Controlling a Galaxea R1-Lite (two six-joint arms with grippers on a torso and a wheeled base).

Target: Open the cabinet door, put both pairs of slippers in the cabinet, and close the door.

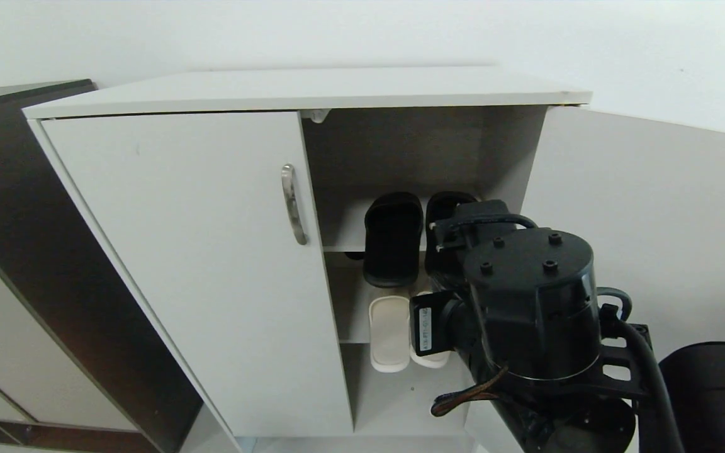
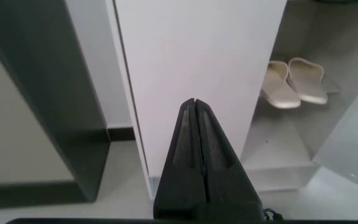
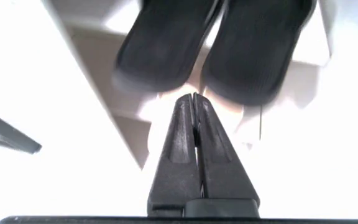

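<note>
The white cabinet (image 1: 312,91) has its left door (image 1: 199,251) shut, with a metal handle (image 1: 293,204), and its right door (image 1: 652,220) swung wide open. A pair of black slippers (image 1: 393,239) lies on the upper shelf, heels over the shelf's front edge. A pair of white slippers (image 1: 389,330) lies on the shelf below. My right wrist (image 1: 526,302) hangs before the open half and hides part of the second black slipper. My right gripper (image 3: 194,98) is shut and empty, just short of the black slippers' (image 3: 166,43) heels. My left gripper (image 2: 194,102), shut and empty, faces the shut door (image 2: 197,50), with the white slippers (image 2: 294,81) off to its side.
A dark brown panel (image 1: 22,220) of other furniture stands close to the cabinet's left side. The bottom compartment (image 1: 400,402) under the white slippers holds nothing. A plain white wall (image 1: 362,31) runs behind the cabinet.
</note>
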